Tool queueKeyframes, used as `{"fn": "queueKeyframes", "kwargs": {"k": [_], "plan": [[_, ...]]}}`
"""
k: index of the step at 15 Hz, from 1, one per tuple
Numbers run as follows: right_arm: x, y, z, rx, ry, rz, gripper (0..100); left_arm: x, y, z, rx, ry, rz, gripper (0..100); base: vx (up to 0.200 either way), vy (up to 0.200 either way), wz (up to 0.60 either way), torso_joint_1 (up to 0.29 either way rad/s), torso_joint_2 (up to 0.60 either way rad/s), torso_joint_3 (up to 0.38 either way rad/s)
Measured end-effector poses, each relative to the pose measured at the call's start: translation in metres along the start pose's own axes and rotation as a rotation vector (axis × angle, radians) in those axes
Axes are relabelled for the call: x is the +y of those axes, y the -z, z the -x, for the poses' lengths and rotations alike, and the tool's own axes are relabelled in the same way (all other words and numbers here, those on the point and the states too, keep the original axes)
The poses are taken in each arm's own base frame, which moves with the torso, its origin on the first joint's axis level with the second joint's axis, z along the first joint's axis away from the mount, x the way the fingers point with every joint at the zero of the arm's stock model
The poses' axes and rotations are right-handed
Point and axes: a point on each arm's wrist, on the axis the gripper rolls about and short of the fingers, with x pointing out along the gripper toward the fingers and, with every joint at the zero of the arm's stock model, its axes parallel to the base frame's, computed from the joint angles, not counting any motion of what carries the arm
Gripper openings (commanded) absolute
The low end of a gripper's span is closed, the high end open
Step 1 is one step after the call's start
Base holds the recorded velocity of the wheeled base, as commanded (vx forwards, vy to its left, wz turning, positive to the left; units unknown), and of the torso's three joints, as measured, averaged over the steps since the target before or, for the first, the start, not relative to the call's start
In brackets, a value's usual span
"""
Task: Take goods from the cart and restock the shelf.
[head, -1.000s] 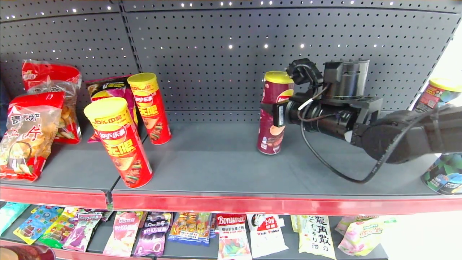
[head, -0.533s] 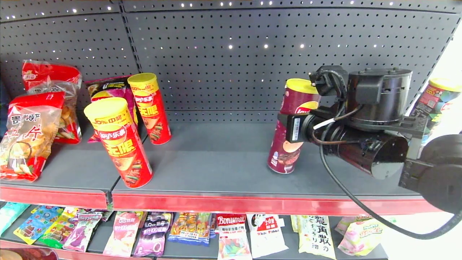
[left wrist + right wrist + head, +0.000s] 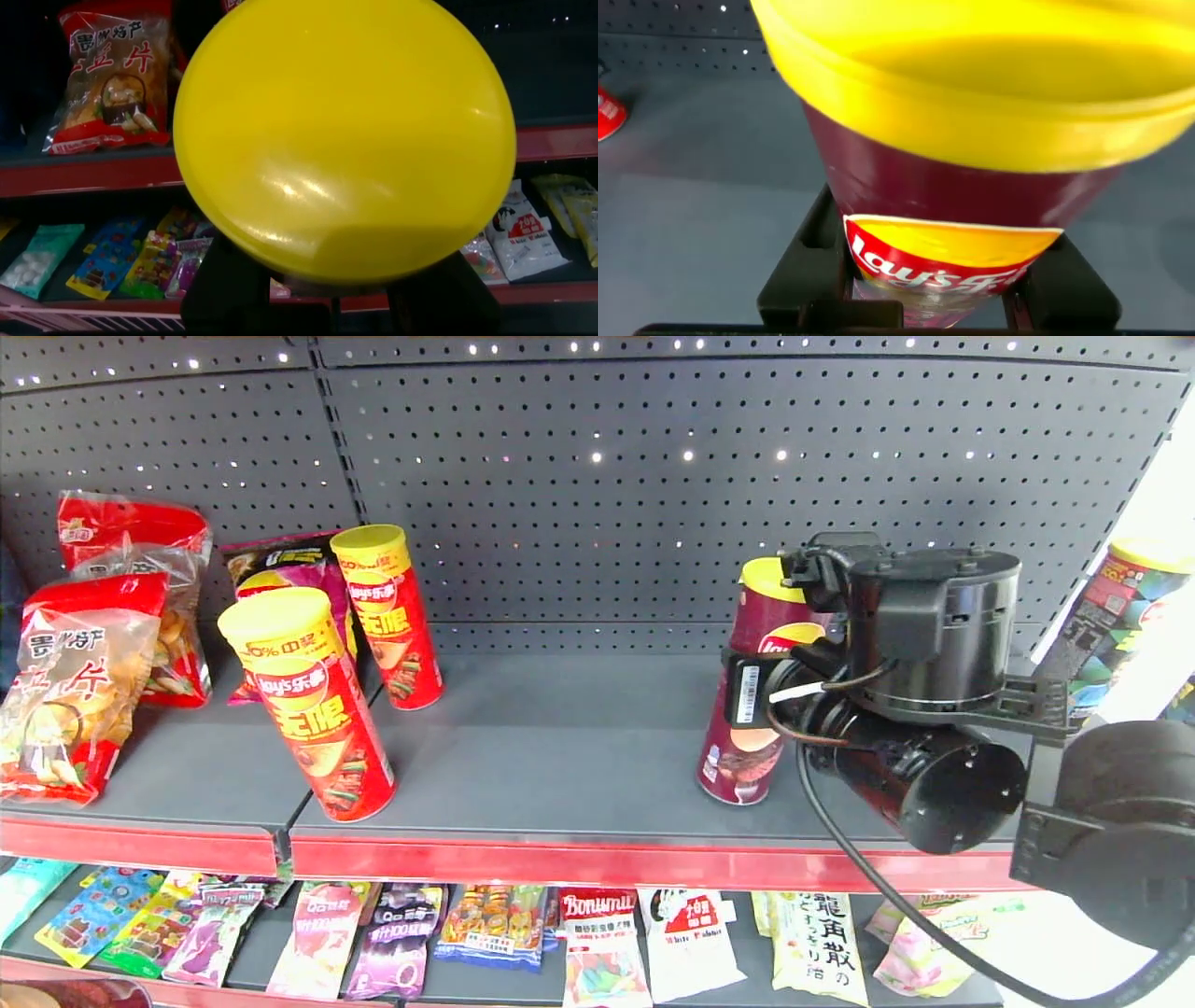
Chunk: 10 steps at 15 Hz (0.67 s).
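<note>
Restocking in progress: the right hand (image 3: 758, 689) is clamped around the middle of a maroon crisp can (image 3: 738, 761), one finger on the side facing us and the other behind it. The can is at the right of the shelf (image 3: 579, 747), close to the red front edge. It leans slightly, and we cannot tell whether its base rests on the board or hangs just above it.

We judge the can to be light for its height. It looks like a stiff card tube that would dent under a hard squeeze, with a glossy wrap that could slip, a press-on lid and brittle contents. We think the best hold is across the body at about mid-height — never by the lid — with moderate pressure. Tall and narrow, it would tip easily if let go while leaning.

Well to the left stand two red cans (image 3: 308, 709), upright, with snack bags (image 3: 75, 681) beyond them.

The left hand (image 3: 336, 299) sits low in front of the shelving, its fingers closed around a yellow-lidded can (image 3: 346, 140) — the wide lid faces its wrist camera.
</note>
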Motion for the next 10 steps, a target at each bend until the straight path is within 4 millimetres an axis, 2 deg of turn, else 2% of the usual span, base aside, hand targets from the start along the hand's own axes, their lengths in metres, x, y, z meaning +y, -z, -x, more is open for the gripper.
{"fn": "queueKeyframes", "kwargs": {"k": [6,10], "plan": [[0.021,0.011,0.007,0.016,-0.055,0.040,0,0.000,0.000,0.001,-0.006,-0.002,0.001,0,0.000,0.000,0.00,0.000,0.00,0.000],[0.025,0.013,0.010,0.015,-0.051,0.052,0,0.000,0.000,0.001,-0.005,0.000,0.001,0,0.000,0.000,0.00,0.000,0.00,0.000]]}}
